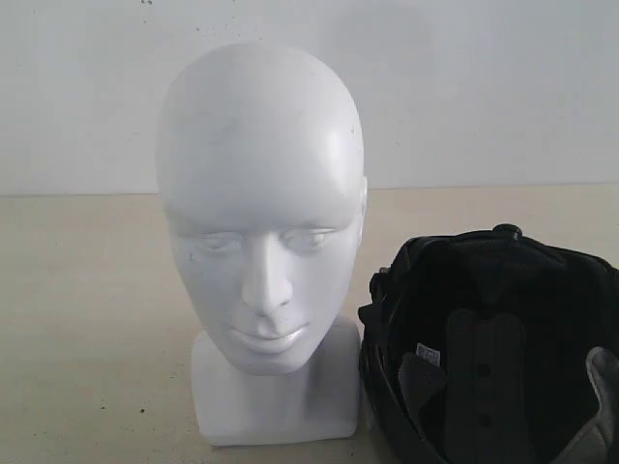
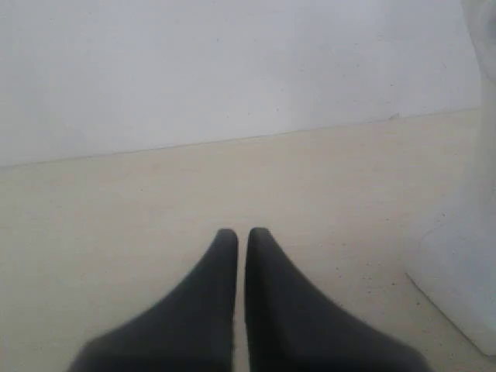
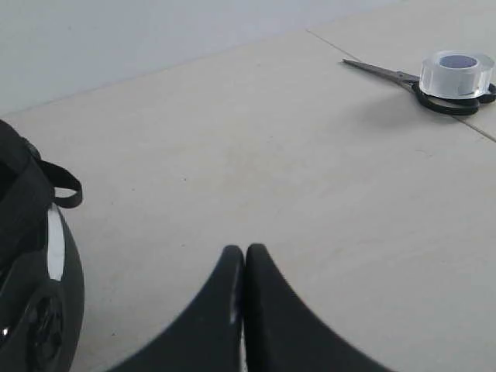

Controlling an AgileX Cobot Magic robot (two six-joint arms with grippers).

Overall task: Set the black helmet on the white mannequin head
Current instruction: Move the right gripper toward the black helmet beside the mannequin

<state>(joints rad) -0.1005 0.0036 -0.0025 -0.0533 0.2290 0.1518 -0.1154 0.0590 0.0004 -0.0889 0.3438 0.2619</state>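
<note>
The white mannequin head [image 1: 261,222] stands upright on its block base in the middle of the exterior view, facing the camera. Its base [image 2: 457,287] also shows at the edge of the left wrist view. The black helmet [image 1: 488,348] lies upside down right beside the base, padded lining and grey pads facing up. Its glossy shell and a strap loop [image 3: 31,263] appear in the right wrist view. My left gripper [image 2: 237,232] is shut with nothing in it, over bare table. My right gripper [image 3: 243,249] is shut and empty, near the helmet. Neither gripper shows in the exterior view.
A roll of clear tape [image 3: 456,74] rests on black-handled scissors [image 3: 403,77] far across the beige table [image 3: 256,155]. A white wall [image 1: 484,87] backs the table.
</note>
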